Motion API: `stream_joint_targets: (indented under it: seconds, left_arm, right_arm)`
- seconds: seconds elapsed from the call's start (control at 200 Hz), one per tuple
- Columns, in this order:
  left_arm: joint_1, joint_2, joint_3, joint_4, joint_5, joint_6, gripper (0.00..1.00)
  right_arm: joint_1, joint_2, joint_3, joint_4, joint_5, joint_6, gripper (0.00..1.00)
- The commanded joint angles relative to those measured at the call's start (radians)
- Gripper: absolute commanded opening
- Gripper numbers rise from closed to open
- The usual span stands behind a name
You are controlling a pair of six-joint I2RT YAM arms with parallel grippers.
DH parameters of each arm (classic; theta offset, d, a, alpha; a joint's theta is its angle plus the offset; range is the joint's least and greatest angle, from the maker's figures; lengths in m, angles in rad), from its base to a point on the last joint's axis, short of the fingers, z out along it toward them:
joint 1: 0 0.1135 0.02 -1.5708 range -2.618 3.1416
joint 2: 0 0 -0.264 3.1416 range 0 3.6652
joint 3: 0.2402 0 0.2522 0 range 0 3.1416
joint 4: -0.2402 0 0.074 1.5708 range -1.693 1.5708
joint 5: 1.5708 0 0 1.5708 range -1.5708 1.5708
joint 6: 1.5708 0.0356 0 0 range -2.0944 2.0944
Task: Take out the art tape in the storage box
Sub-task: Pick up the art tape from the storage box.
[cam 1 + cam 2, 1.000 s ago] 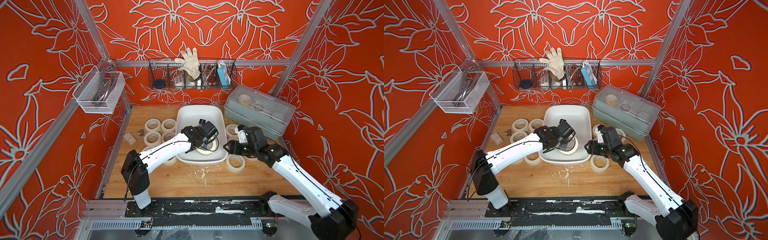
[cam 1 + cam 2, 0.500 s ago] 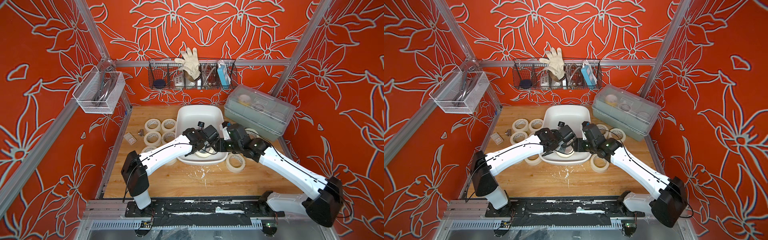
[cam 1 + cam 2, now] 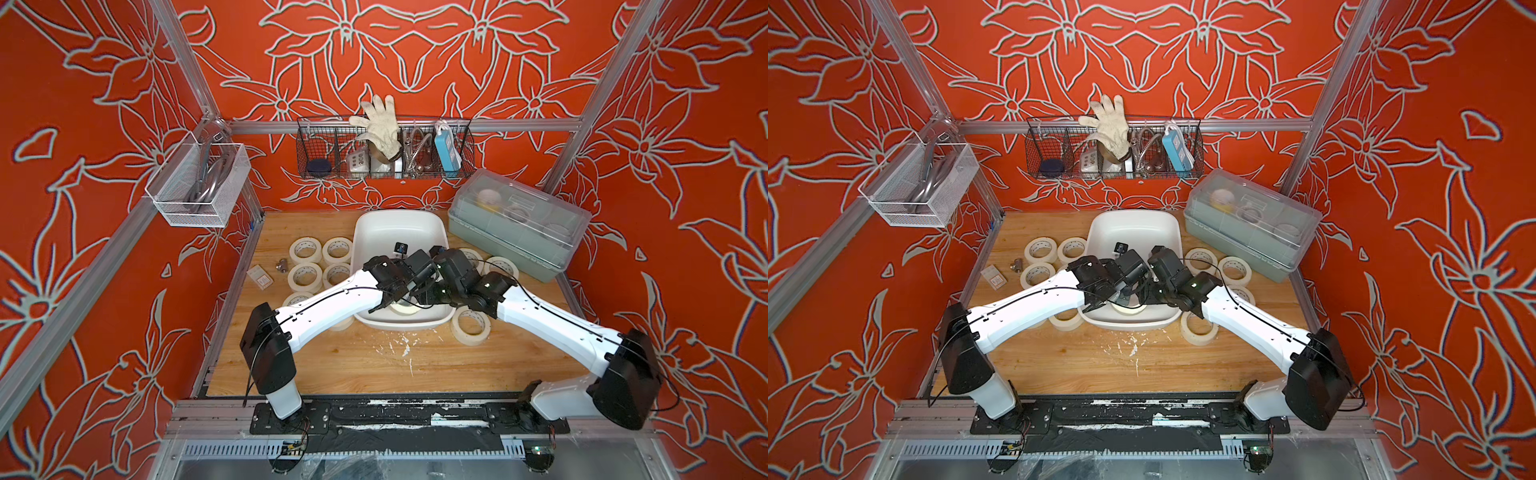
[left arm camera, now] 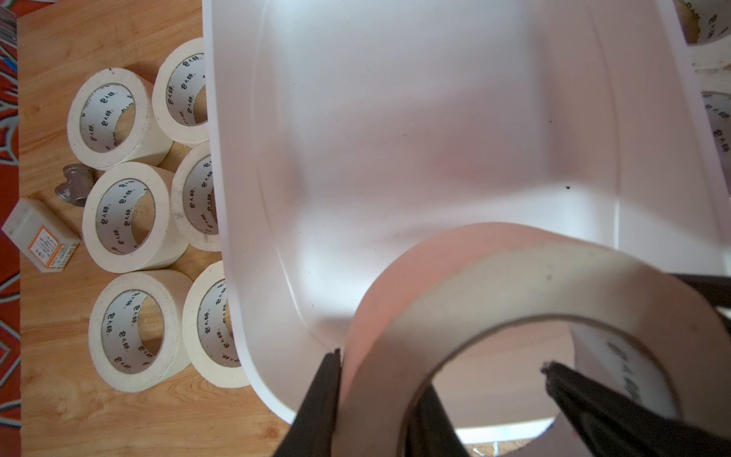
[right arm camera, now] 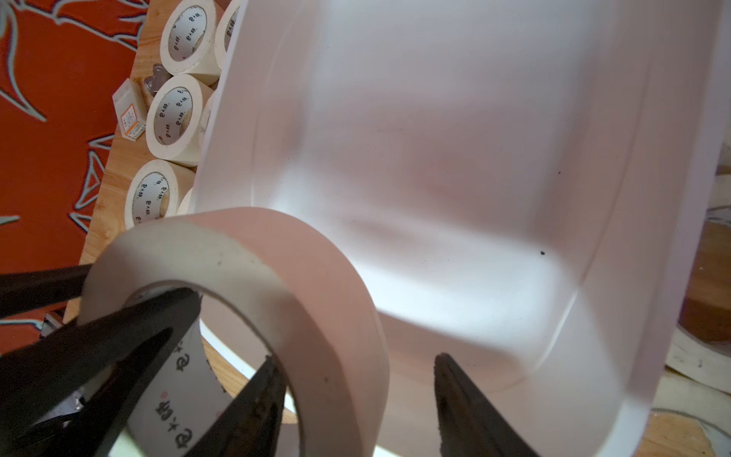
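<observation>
At the near end of the storage box [image 3: 399, 226], both top views show me one art tape roll [image 3: 402, 309] half hidden by the arms [image 3: 332, 303], my left wrist view has the left gripper [image 4: 379, 380] pinching its wall, and my right wrist view has the right gripper [image 5: 356, 358] spread astride that wall, outer finger clear.

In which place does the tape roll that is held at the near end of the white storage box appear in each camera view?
Top view: the tape roll is a cream arc, mostly hidden, at the storage box's near end.
Top view: same spot, box.
Left wrist: large and close, before the box floor.
Right wrist: likewise, box.
Shared landmark: the white storage box.
</observation>
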Motion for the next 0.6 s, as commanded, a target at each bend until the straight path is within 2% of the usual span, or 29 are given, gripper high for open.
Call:
stream_joint_targets:
  seconds: [0.0,0.055,0.22,0.29,0.44,0.48,0.596]
  left_arm:
    - [-0.005,-0.045,0.005,0.007,-0.015,-0.016,0.01]
    - [-0.005,-0.051,-0.004,0.015,-0.008,-0.017,0.01]
    - [-0.005,-0.068,-0.023,0.037,0.029,-0.007,0.04]
    - [-0.006,-0.080,-0.035,0.050,0.045,-0.007,0.09]
    - [-0.005,-0.117,-0.062,0.084,0.067,-0.004,0.12]
    - [-0.005,-0.129,-0.070,0.093,0.074,-0.002,0.15]
    - [-0.005,-0.176,-0.098,0.133,0.092,0.000,0.36]
  right_arm:
    - [0.009,0.022,0.034,0.002,0.028,-0.012,0.57]
    - [0.009,0.027,0.037,-0.001,0.031,-0.018,0.50]
    - [0.008,0.048,0.070,-0.036,0.041,-0.065,0.24]
    - [0.009,0.047,0.077,-0.046,0.053,-0.075,0.18]
    - [0.009,0.037,0.075,-0.041,0.061,-0.081,0.10]
    - [0.009,0.037,0.076,-0.046,0.064,-0.087,0.07]
    - [0.008,0.038,0.089,-0.070,0.081,-0.106,0.03]
